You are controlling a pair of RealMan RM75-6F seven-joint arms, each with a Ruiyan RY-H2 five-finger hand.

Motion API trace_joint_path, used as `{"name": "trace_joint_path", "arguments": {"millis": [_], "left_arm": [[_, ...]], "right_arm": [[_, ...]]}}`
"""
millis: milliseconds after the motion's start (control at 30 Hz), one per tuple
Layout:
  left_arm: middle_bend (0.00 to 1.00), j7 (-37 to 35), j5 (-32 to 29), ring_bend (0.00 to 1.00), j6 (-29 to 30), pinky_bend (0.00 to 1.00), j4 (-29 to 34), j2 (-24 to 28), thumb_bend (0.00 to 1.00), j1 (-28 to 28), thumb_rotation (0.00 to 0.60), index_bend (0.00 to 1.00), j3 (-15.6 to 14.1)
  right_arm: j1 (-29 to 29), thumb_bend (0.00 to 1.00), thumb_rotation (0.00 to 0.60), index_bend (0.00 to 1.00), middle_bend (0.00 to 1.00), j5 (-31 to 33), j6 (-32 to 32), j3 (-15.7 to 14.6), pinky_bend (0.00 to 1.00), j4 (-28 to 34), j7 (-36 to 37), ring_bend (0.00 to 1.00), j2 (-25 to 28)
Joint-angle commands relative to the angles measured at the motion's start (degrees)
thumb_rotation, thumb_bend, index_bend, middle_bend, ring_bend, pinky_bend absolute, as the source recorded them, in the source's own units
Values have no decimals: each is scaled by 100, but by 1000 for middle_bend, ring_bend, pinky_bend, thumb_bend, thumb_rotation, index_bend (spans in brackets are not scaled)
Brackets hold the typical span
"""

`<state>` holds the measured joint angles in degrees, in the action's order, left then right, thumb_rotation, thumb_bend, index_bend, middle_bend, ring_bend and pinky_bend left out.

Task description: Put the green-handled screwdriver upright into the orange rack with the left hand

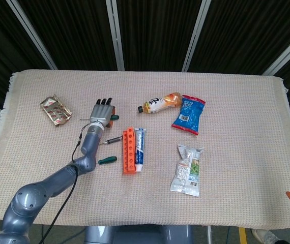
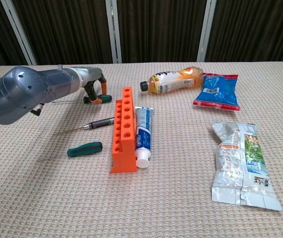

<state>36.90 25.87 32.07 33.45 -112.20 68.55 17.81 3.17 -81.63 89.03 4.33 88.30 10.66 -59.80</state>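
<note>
Left hand (image 1: 102,112) reaches far-left of the orange rack (image 1: 129,150), fingers curled over a green-handled screwdriver (image 2: 98,98); grip unclear. Open cloth (image 1: 236,203) near right.

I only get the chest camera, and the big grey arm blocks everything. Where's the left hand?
Observer: In the head view, the left hand sits over a green screwdriver handle, behind and left of the orange plastic rack. I can't tell if it grips.
Operator: Is there anything further left?
Observer: Yes, a crumpled shiny foil wrapper lies near the left edge of the beige woven tablecloth, outside your picture.
</note>
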Motion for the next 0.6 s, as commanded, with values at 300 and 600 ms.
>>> {"name": "trace_joint_path", "arguments": {"millis": [300, 600], "left_arm": [[0, -7, 98, 0, -69, 0, -308, -219, 400, 9, 600, 399, 103], [40, -93, 307, 0, 30, 0, -336, -274, 409, -50, 600, 553, 151]], "right_arm": [[42, 0, 600, 139, 47, 12, 31, 17, 28, -28, 38, 0, -6], [106, 0, 600, 139, 47, 14, 109, 27, 28, -58, 85, 0, -17]]}}
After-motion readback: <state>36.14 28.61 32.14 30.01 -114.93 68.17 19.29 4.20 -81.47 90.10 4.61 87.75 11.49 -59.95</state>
